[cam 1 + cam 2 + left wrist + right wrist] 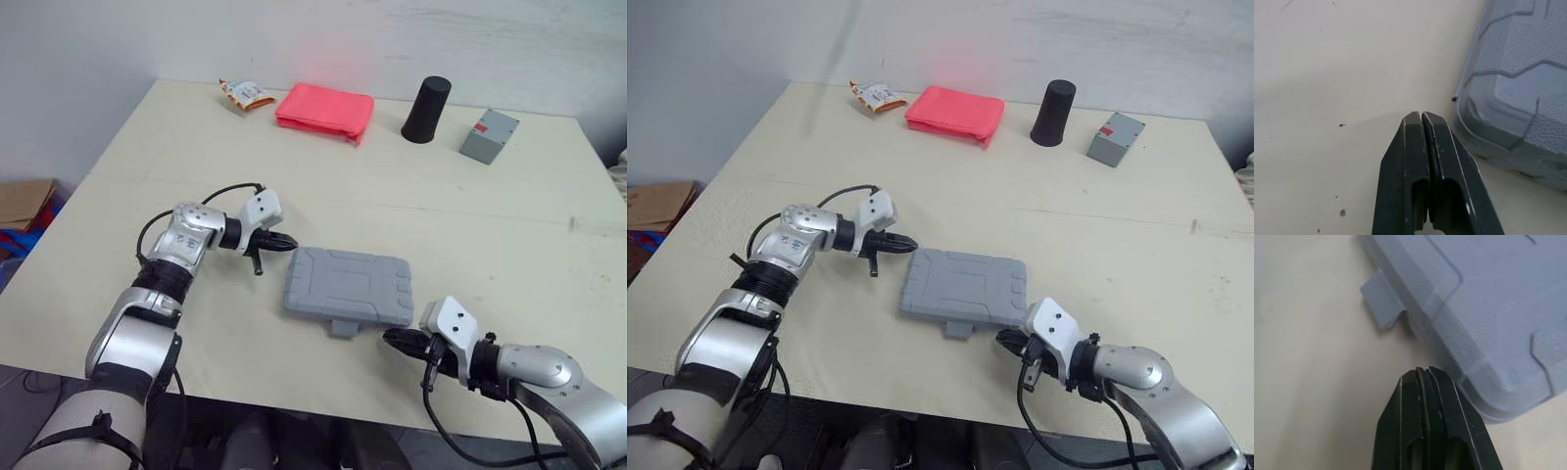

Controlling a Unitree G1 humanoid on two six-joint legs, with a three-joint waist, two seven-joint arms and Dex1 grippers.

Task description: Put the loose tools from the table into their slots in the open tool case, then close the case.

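Both my grippers sit low on the worktop (490, 225) in the head view, flanking the tool case (348, 287), which lies flat near the worktop's middle with its grey lid down. My left gripper (284, 241) is just beside the case's far left corner. My right gripper (394, 339) is just beside its near right corner, close to the latch tab (342, 329) that juts from the near edge. Along the far edge lie a snack packet (245, 94), a red folded cloth (325, 111), a black cylinder (426, 110) and a small grey box (488, 135); I take none of them for a tool.

In the left wrist view my fingers (1413, 161) are clenched together on nothing, their tips near the case's rounded corner but apart from it.

In the right wrist view the fingers are likewise pressed together and empty, pointing at the case's edge, with the latch tab a little further along that edge.

I judge the packing done and the closing step in hand or finished, though I cannot tell whether the latch has caught. The next move calls for a push with both shut grippers at the case's opposite corners, turning it on the worktop with its near right corner moving away.
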